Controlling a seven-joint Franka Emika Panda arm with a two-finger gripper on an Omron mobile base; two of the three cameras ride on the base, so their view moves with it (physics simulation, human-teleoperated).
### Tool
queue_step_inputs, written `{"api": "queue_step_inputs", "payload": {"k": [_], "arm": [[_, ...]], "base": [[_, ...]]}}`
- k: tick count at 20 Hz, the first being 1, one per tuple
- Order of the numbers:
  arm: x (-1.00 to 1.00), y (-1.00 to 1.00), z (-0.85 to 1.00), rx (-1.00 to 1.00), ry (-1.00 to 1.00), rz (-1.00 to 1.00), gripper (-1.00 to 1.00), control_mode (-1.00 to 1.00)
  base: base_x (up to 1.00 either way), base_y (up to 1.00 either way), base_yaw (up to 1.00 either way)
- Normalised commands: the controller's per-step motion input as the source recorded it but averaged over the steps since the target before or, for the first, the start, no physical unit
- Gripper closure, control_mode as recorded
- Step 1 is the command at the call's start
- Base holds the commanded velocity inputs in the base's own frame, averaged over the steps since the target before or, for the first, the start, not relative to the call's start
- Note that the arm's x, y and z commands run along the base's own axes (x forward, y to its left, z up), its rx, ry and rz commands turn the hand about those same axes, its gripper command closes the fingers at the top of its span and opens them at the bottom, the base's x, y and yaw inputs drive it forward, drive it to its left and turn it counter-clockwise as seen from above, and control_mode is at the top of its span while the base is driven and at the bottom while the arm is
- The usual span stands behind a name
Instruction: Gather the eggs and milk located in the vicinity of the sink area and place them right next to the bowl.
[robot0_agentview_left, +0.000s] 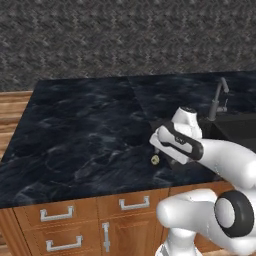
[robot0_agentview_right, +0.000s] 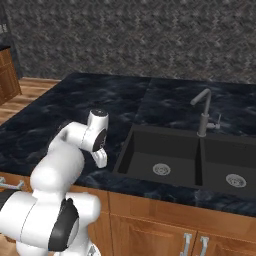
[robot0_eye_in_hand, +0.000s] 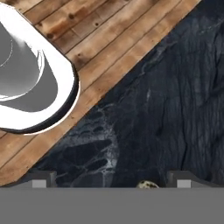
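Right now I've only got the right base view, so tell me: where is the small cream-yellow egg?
Observer: The small pale cream-yellow egg lies on the dark marble counter, near its front edge, left of the dark recessed sink basin.
Operator: Are the fingers around it yet?
Observer: Not gripping. In the hand view the egg peeks up between the two dark fingers, which stand wide open with a gap on each side.
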Motion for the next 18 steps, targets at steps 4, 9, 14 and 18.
{"api": "queue_step_inputs", "payload": {"k": [4,9,14,18], "arm": [[0.46,0.01,-0.3,-0.03,0.0,0.03,-1.0,-1.0],[0.4,0.04,-0.25,-0.04,0.0,0.0,-1.0,-1.0],[0.39,0.03,-0.26,-0.03,0.0,0.0,-1.0,-1.0],[0.26,0.0,-0.3,-0.01,0.0,0.0,-1.0,-1.0]], "base": [[0.0,0.0,0.0],[0.0,0.0,0.0],[0.0,0.0,0.0],[0.0,0.0,0.0]]}}
